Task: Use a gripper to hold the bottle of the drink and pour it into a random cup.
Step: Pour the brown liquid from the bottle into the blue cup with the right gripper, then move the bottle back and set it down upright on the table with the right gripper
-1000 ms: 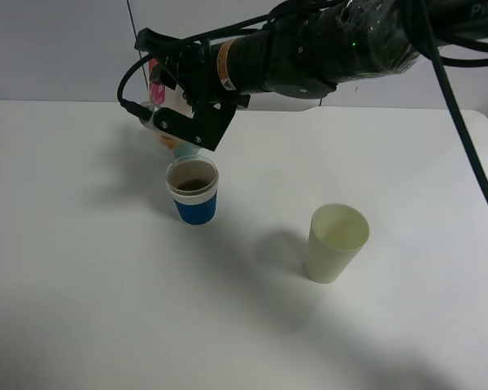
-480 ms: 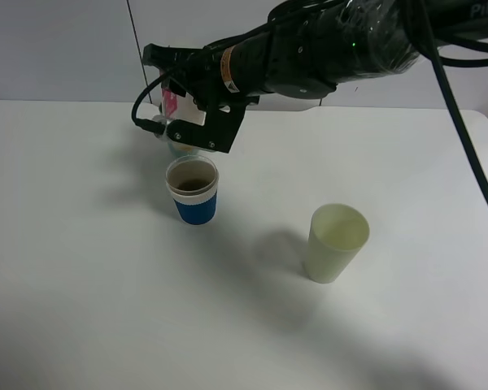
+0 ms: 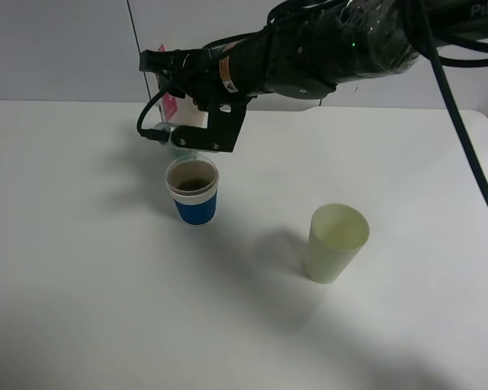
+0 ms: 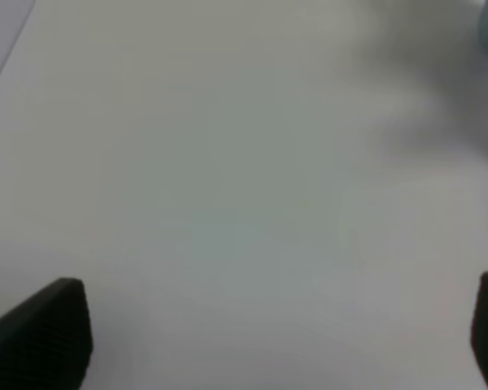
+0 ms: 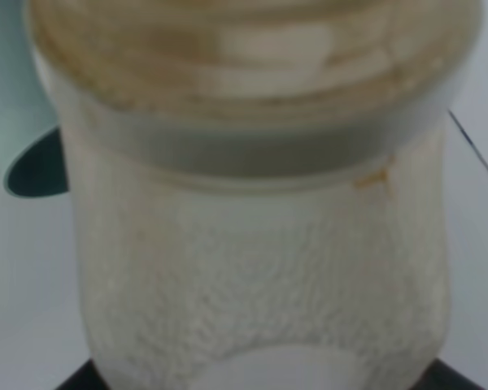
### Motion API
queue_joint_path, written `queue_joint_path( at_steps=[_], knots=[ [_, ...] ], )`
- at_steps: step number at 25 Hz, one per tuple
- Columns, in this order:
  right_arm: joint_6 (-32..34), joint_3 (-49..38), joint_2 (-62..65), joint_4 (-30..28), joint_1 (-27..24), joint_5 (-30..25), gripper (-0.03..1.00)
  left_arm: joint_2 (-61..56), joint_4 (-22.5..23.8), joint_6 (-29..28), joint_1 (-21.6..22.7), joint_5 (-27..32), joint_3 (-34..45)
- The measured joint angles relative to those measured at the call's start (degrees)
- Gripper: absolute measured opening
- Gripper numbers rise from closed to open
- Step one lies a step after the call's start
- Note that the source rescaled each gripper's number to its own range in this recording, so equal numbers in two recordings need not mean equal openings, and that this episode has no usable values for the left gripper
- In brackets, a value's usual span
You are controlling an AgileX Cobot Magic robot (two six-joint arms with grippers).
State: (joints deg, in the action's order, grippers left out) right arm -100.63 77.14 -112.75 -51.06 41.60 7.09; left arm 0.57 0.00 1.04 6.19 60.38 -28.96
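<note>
Right black gripper [image 3: 182, 114] clamped on small translucent whitish plastic bottle [image 3: 170, 106], held aloft just behind short blue-sleeved white paper cup [image 3: 195, 195], brown drink [image 3: 193, 184] poured into teal cup, white table [image 3: 81, 268] beneath.

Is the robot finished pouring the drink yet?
Nearly. Done: brown drink sits in the teal cup. In hand: the right claw grips the small whitish plastic bottle, raised over that cup, with only brown traces showing inside. Left: probably just setting the bottle down.
</note>
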Motion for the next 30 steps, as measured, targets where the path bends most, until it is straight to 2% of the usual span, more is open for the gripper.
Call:
queue_joint_path(
  at_steps=[9, 11, 14, 17, 26, 30],
  knots=[
    [-0.06, 0.0, 0.0, 0.99, 0.0, 0.9, 0.02, 0.0, 0.0, 0.0, 0.0, 0.0, 0.0],
    [1.81, 0.0, 0.0, 1.27, 0.0, 0.83, 0.02, 0.0, 0.0, 0.0, 0.0, 0.0, 0.0],
    [9.92, 0.0, 0.0, 2.61, 0.0, 0.83, 0.02, 0.0, 0.0, 0.0, 0.0, 0.0, 0.0],
    [24.29, 0.0, 0.0, 3.4, 0.0, 0.83, 0.02, 0.0, 0.0, 0.0, 0.0, 0.0, 0.0],
    [78.95, 0.0, 0.0, 4.05, 0.0, 0.78, 0.02, 0.0, 0.0, 0.0, 0.0, 0.0, 0.0],
    [99.06, 0.0, 0.0, 6.05, -0.27, 0.78, 0.0, 0.0, 0.0, 0.0, 0.0, 0.0, 0.0]
  ],
)
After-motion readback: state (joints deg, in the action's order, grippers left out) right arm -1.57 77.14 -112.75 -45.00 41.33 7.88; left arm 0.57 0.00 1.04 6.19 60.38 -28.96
